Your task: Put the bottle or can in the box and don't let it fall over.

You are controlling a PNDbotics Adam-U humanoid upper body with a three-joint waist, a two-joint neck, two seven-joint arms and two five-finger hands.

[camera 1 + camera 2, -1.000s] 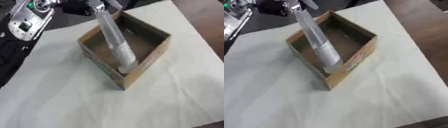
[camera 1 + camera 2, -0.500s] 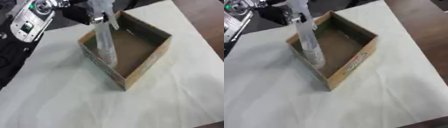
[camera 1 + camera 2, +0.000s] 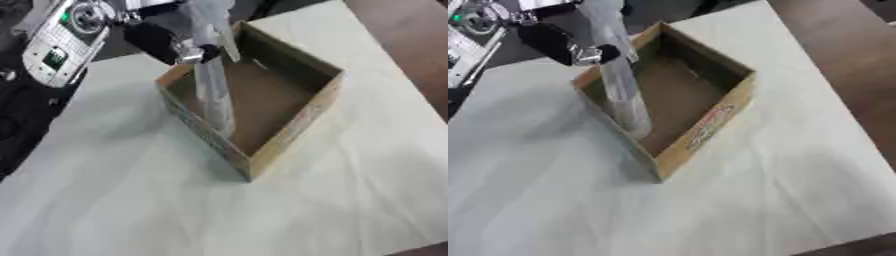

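The left hand (fingers loosened) has released the clear bottle upright inside the cardboard box.

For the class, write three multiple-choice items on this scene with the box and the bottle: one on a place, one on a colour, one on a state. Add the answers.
1. Where is the base of the bottle?
A. inside the box
B. on the cloth beside the box
C. on the bare wooden table

2. What colour is the box?
A. blue
B. brown cardboard
C. red

3. How is the bottle at this moment?
A. lying flat on the cloth
B. standing alone, released
C. held near its top by the left robot hand

Answers: 1 A, its lower end sits within the box walls; 2 B, the walls are tan cardboard; 3 B, the fingers have loosened round its upper part.
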